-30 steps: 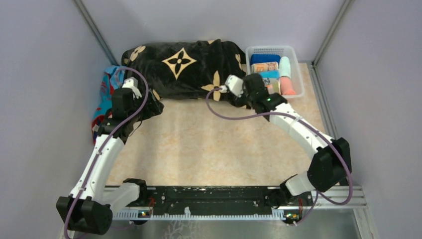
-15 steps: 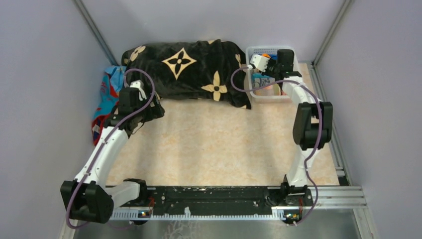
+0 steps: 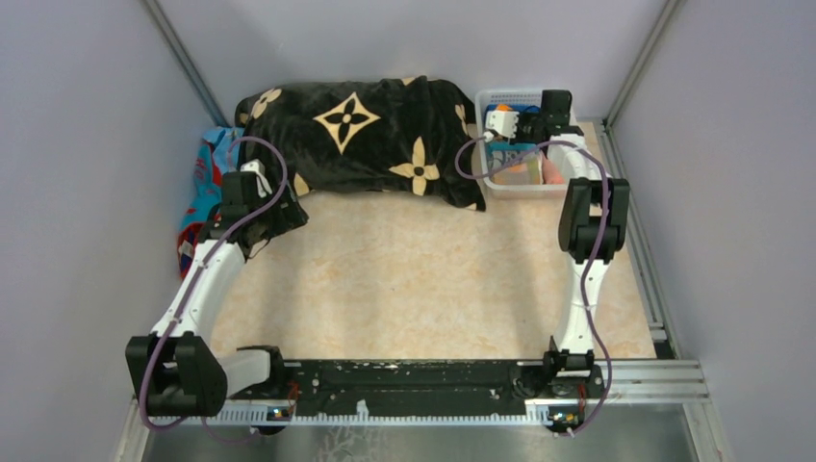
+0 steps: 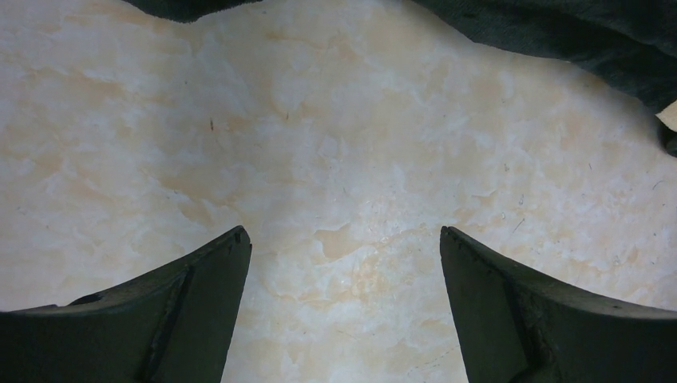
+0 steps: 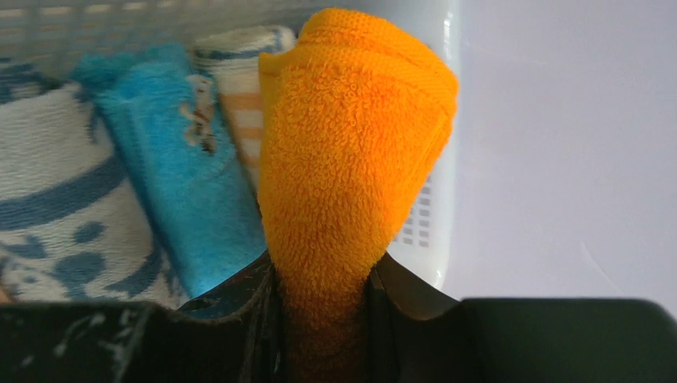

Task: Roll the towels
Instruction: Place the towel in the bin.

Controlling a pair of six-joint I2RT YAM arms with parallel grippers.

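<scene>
The right tool (image 5: 323, 270) has been swung to the white plastic basket (image 5: 435, 214), a fluffy orange towel (image 5: 347, 152) is pinched for placing inside, and the left tool (image 4: 342, 233) is spread.

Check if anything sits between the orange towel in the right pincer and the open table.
The right pincer grips the fluffy orange towel inside the white slotted plastic basket, whose near wall stands between it and the beige marbled tabletop. So do other towels in the basket.
</scene>
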